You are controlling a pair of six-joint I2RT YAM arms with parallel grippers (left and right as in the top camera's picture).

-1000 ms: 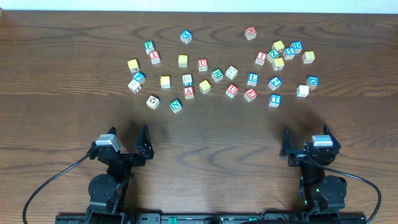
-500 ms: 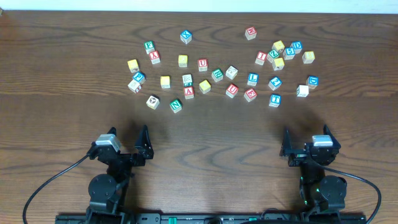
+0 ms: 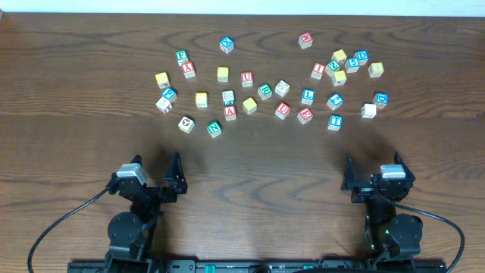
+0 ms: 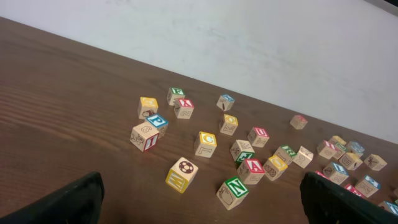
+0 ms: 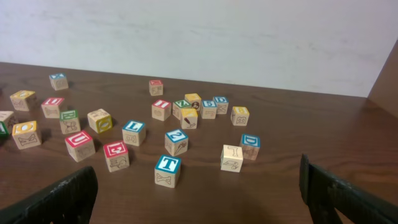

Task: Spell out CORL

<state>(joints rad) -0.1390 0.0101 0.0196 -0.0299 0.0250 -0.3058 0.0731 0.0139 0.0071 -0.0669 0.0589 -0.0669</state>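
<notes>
Left claw [image 4: 206,186]: jaws wide and empty, well above the desk [image 3: 242,167], with every block ahead of it.
Right claw [image 5: 198,180]: jaws also wide, holding nothing, with the blocks ahead and mostly to its left.
Yellow C block [image 4: 205,144]: straight ahead of the left claw, just beyond the ball-picture block [image 4: 181,174].
Blue L block [image 5: 133,131]: ahead and left of the right claw, with a red-lettered block [image 5: 116,155] close on its near side.
Green block [image 5: 69,120]: farther left of the right claw. Its letter is too small to read.
Second yellow block: several yellow faces are in view, and you cannot tell from here which one carries the O.
Risk, wrong pick: the green N block [image 4: 232,190] is one of those nearest the left claw, and you could take it for the R by colour alone.
Risk, knocked neighbours: if you lower wide jaws among close-set blocks, a finger may push the red-lettered block or the ball-picture block out of place.
Risk, skewed grip: the blocks lie at mixed angles, so closing on a corner could spin or flip one and hide its letter.
Risk, arms meeting: the green block lies between the two claws' reach, so send only one arm for it.
</notes>
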